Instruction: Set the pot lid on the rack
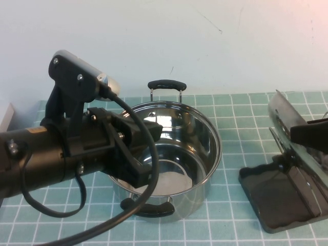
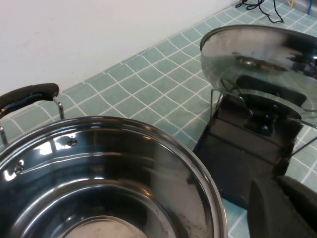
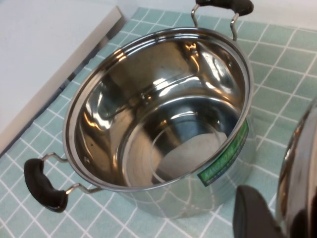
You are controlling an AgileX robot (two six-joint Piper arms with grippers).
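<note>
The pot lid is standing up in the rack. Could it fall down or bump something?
Maybe. The pot lid leans tilted on the rack, so it could slip if the right gripper beside it nudges it. The rack sits near the table's edge and might shift. The left gripper hangs over the open pot and could knock its rim.

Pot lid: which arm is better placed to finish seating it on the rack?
Right. The right gripper is already at the pot lid, which stands tilted in the rack. The left gripper hangs over the open pot, away from the rack.
</note>
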